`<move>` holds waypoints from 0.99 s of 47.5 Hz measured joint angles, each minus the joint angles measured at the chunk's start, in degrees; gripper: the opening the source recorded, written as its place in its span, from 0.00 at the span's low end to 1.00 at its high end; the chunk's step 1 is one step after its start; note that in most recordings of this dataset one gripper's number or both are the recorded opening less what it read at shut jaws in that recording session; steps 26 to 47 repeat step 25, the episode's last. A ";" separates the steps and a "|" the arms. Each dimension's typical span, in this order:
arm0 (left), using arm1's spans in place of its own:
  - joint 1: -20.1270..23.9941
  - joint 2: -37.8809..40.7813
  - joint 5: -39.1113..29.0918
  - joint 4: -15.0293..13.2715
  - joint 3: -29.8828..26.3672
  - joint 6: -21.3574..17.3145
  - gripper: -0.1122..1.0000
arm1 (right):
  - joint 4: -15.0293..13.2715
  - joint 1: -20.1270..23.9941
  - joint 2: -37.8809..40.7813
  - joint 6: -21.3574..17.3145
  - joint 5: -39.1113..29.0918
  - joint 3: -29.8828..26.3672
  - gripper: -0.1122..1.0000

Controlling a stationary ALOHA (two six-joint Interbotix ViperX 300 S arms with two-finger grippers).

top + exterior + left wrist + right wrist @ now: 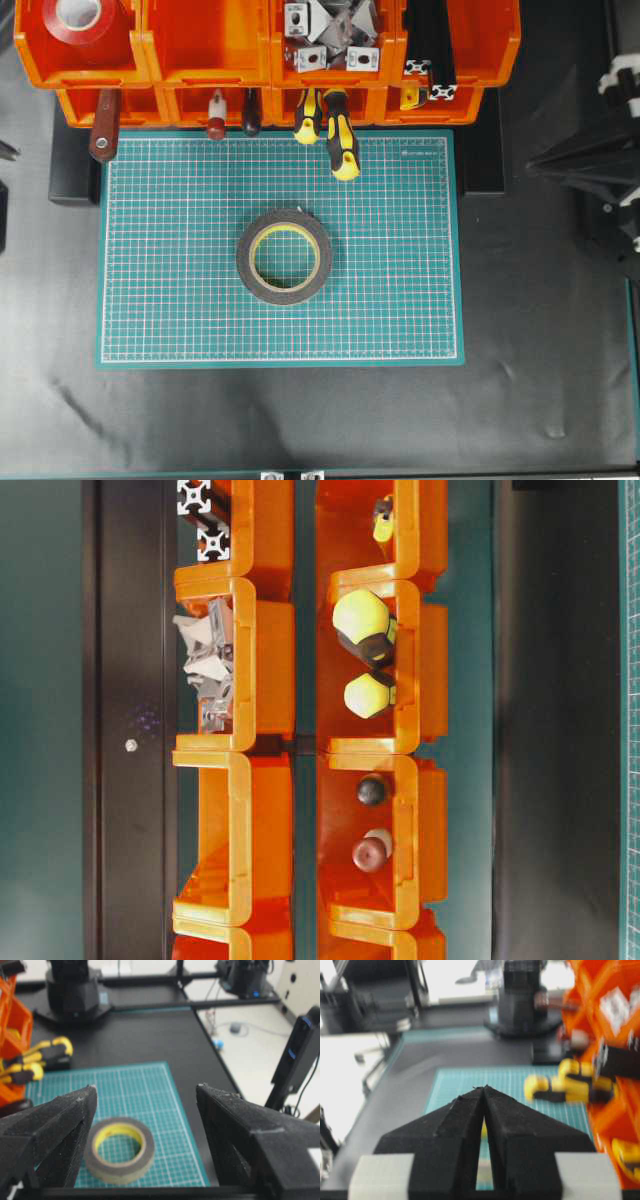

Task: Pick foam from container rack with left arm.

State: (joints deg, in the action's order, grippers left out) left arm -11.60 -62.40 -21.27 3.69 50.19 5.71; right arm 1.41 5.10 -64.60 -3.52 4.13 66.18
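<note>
The left gripper [145, 1097] has two broad, wedge-shaped black fingers [55, 1125] with a rough, grainy foam-like facing, joined below by a black crossbar. The right gripper [484, 1089] has the same coarse black fingers tapering to sharp tips, each with a pale grey-white block at its base. Overhead, the right arm [600, 160] is angular black with white fittings.

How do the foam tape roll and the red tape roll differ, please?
The foam tape roll lies flat on the green mat; the red tape roll sits in an upper orange bin. The foam roll is dark grey with a yellow inner rim; the red one has a white core. Both are rings.
</note>
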 measured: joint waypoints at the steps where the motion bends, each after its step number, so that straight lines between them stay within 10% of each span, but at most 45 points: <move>1: 0.09 0.00 0.00 -0.09 0.09 0.00 0.78 | 0.00 -0.09 -0.09 -0.09 -0.26 0.18 0.10; 47: 0.35 -1.32 5.36 -0.09 2.90 -0.79 0.78 | -0.09 0.35 -0.88 -0.62 7.47 0.79 0.10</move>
